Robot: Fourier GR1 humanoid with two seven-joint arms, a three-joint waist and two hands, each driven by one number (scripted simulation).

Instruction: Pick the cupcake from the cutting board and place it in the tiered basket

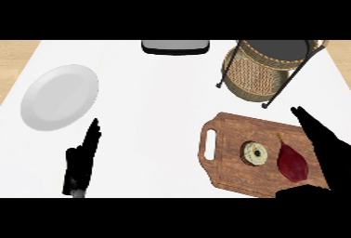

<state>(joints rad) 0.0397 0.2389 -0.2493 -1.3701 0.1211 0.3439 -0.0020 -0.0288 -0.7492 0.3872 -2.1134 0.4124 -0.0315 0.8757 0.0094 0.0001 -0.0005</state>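
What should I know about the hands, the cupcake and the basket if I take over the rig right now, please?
Left robot hand: open, resting at lower left on the white counter, holding nothing.
Right robot hand: open, fingers straight, over the right edge of the brown wooden cutting board.
The small round pale cupcake sits on the board beside a dark red pear-shaped fruit.
The wicker tiered basket stands behind the board.
Done: nothing grasped. Left: grasp, lift, place.

No writing, label, brand, number or sign can be read anywhere in the head view, on any object or on the bench
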